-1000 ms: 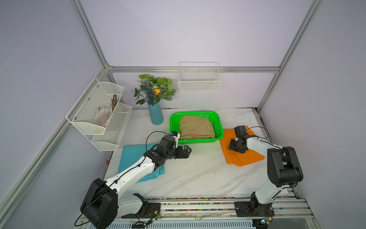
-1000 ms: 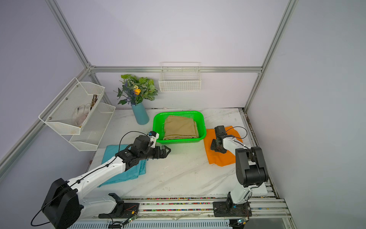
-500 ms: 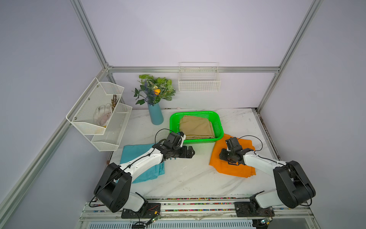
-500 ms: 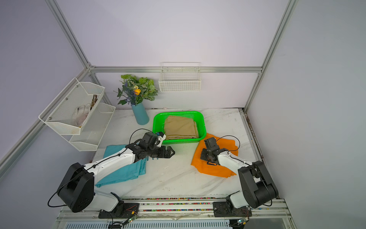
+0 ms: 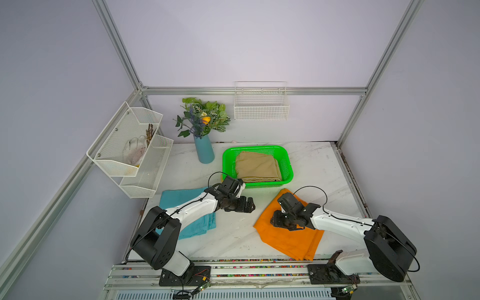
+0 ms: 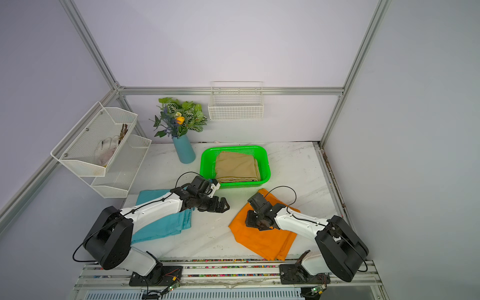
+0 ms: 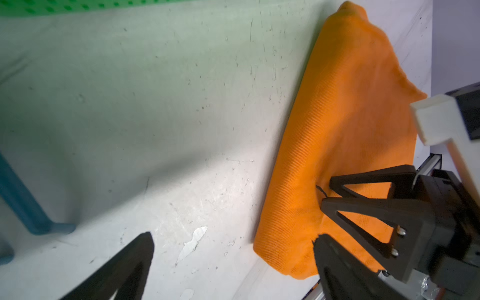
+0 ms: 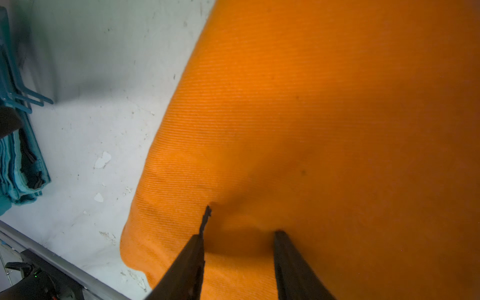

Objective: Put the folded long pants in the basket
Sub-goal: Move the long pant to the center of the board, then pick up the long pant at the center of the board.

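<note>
Orange pants (image 5: 285, 233): lying on the worktop (image 5: 233, 233) toward its front edge, apart from the basket (image 5: 255, 148).
Other pairs: tan pants (image 5: 257, 166) lie inside the basket; teal pants (image 5: 179, 197) lie on the worktop, partly under my left arm.
Handling: soft, light and limp in several layers. I expect it to sag and unfold if lifted by one pucker, so the thick folded edge is the better hold.
Right fingers (image 8: 189, 259): half closed, tips sunk in the orange cloth with a pucker between them. I judge it a pinch on the top layer.
Left fingers (image 7: 140, 246): wide apart and empty, over bare worktop between basket and orange pants.
Right wrist view: shows that pucker, which both top views hide under my wrist.
Top views: show the basket's inside and the tan pair, which neither wrist view shows.
</note>
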### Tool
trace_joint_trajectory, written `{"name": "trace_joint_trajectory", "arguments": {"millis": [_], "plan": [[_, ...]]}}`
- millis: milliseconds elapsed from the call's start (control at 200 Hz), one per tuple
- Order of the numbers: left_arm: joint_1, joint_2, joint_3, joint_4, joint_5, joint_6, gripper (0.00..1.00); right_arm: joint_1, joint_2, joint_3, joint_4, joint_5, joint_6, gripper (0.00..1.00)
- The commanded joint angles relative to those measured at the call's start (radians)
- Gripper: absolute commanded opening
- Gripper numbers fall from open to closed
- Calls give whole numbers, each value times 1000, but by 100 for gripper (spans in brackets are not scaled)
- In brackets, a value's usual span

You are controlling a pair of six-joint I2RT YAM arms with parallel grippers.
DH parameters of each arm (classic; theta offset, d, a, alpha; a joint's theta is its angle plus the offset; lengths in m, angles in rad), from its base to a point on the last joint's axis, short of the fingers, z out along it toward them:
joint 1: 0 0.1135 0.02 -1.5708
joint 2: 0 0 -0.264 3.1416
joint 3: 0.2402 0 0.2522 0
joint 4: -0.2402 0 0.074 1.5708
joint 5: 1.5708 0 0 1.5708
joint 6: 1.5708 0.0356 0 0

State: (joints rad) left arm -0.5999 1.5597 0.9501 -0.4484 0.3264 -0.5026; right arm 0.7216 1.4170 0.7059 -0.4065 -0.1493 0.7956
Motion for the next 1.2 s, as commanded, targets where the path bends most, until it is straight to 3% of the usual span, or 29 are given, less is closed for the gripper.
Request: {"name": "trace_joint_trajectory", "arguments": {"millis": [0, 225, 450, 670, 860, 1085, 1150, 1195], "plan": [[-65, 36, 80, -13, 13, 55, 100, 19, -11, 35, -149, 18, -27, 51], [-111, 202, 193, -47, 60, 90, 100, -68, -184, 77, -264, 179, -52, 59], [-145, 364, 340, -150, 73, 137, 100, -312, -261, -16, -258, 179, -135, 55], [-151, 446, 398, -182, 125, 155, 100, -345, -161, -63, -168, 125, -134, 52], [-207, 477, 458, -235, 82, 186, 99, -346, -72, -106, -84, 45, -119, 51], [-303, 536, 570, -330, 20, 245, 81, -345, -54, -165, 33, -49, -78, 49], [-312, 556, 590, -347, 19, 250, 66, -345, -49, -170, 43, -53, -78, 49], [-310, 562, 595, -351, 22, 251, 45, -344, -49, -171, 48, -55, -78, 49]]}}
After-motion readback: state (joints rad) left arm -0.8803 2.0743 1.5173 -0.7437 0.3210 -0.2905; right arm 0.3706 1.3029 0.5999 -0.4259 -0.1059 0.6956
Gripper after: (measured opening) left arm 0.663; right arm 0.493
